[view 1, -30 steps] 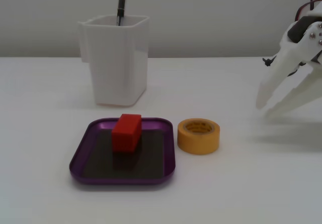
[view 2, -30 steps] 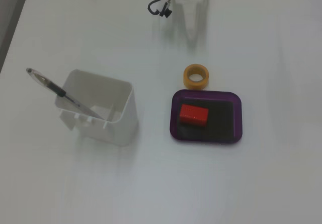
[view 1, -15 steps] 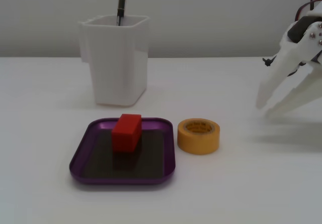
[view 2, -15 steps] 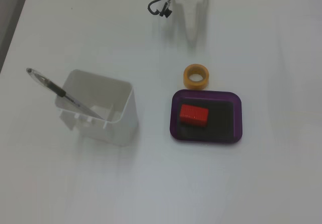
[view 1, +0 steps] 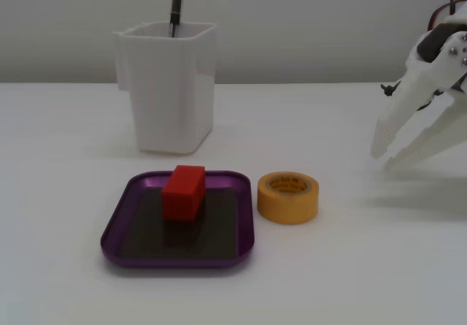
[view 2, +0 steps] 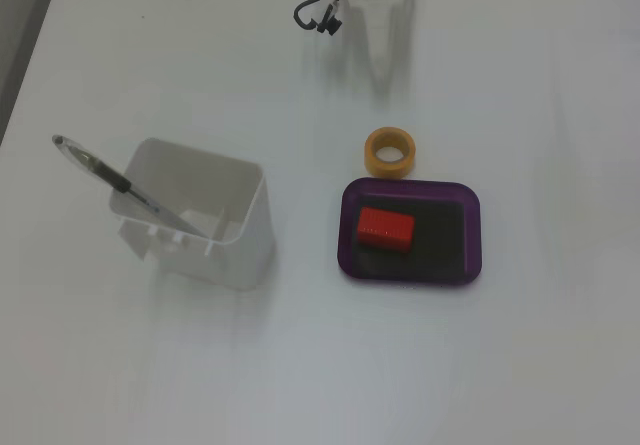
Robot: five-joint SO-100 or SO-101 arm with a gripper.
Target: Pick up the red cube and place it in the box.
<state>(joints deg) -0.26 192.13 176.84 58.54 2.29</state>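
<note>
The red cube (view 1: pixel 183 192) lies inside the box (view 1: pixel 131 253), on the dark floor toward the middle of its far side in the low fixed view, clear of the rim on every side that shows; judged from that, the placing is done and what remains is only to leave the scene undisturbed. The pincer (view 1: pixel 385 153) hangs at the right edge of that view, well apart from the box, its two white fingers (view 1: pixel 394 124) closed and pinching nothing; in the fixed view from above only a narrow white tip of the pincer (view 2: pixel 381 53) shows at the far edge, beyond the yellow tape roll (view 2: pixel 390 152).

To do this step well the arm would best retreat up and away, to the right in the low view, so that neither finger sweeps the yellow tape roll, which sits just beside the box's right rim and between pincer and box; a knock there could push the roll against the box; a slow lift before any sideways swing seems the safer order.

Counted on the table (view 1: pixel 350 266): one red cube; one box; one yellow tape roll; one tall white cup (view 1: pixel 167 85), far left of the box; one pen (view 2: pixel 125 185) leaning in that cup; one pincer.
</note>
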